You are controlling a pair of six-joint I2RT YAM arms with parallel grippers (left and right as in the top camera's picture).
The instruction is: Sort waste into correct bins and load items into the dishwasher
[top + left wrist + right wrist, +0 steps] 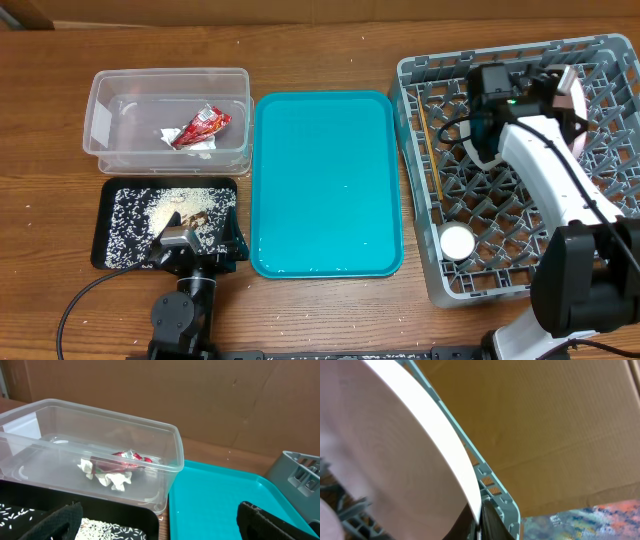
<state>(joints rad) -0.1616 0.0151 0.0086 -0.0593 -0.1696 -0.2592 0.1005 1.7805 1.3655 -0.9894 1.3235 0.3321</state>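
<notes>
My right gripper (558,88) is shut on the rim of the pale pink plate (574,102) and holds it on edge over the far right of the grey dish rack (420,150). In the right wrist view the plate (385,450) fills the left side, pinched between the fingers (481,522). Chopsticks (431,140) and a small white cup (457,241) lie in the rack. The clear tub (100,120) holds the red wrapper (203,126) and white tissue (107,476). Rice scraps (150,215) lie in the black tray (105,255). My left gripper (197,245) is open and empty at that tray's near right corner. The bowl is not in view.
A large teal tray (325,180) lies between the bins and the rack. The wooden table (330,50) runs along the back. A brown cardboard wall (175,395) stands behind the table.
</notes>
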